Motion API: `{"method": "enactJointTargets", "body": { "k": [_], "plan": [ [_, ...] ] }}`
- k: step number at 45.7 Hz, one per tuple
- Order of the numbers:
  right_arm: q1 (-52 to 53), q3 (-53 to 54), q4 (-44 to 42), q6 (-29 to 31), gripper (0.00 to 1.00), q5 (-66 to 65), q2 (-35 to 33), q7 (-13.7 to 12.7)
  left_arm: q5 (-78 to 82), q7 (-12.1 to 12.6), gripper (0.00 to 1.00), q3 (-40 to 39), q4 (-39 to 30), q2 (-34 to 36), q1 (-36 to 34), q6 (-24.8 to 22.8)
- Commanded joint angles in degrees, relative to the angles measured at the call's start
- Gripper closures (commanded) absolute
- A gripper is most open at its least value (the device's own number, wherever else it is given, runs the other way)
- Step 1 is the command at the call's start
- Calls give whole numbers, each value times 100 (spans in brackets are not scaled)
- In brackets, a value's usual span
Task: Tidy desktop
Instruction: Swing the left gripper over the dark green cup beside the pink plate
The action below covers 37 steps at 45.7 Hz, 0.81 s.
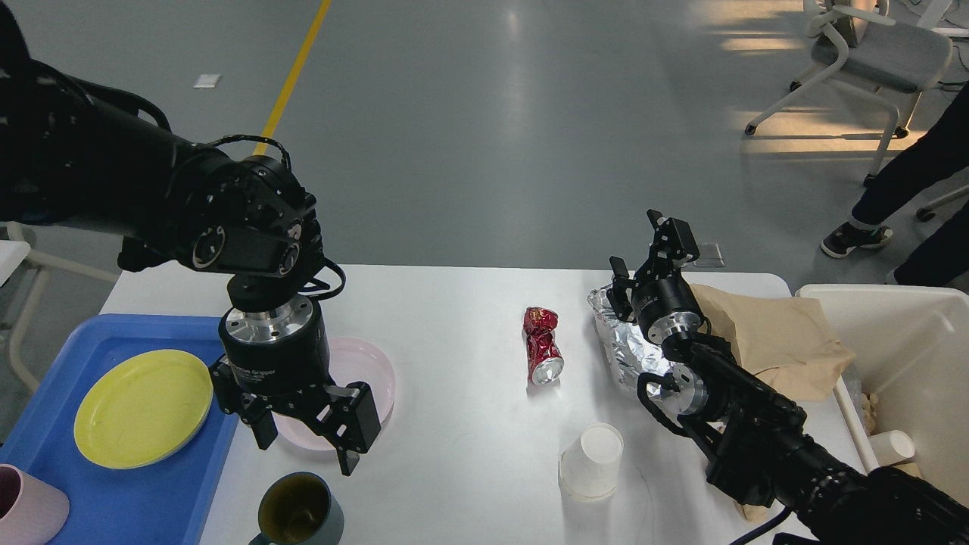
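The white desktop carries a pink plate, a crushed red can, a white paper cup, crumpled foil, a brown paper bag and a dark green mug. My left gripper hangs open over the near edge of the pink plate, well above the mug, holding nothing. My right gripper points forward above the foil, fingers apart and empty.
A blue tray at the left holds a yellow plate and a pink cup. A cream-white bin with cups inside stands at the right. A chair and a person's legs are beyond the table.
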Motion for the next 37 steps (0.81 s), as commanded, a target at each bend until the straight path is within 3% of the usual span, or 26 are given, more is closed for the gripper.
{"method": "enactJointTargets", "body": {
  "k": [1, 10, 22, 37],
  "plan": [
    [0, 0, 1, 0, 0, 0, 0, 0, -165, 9, 4, 35, 163, -199, 370, 376],
    [0, 0, 2, -9, 0, 0, 0, 0, -253, 9, 4, 44, 611, -375, 1118, 939],
    [0, 0, 2, 0, 0, 0, 0, 0, -481, 26, 4, 61, 1015, -419, 1707, 975],
    [0, 0, 2, 0, 0, 0, 0, 0, -825, 26, 4, 413, 1033, -357, 1733, 974]
  ]
}}
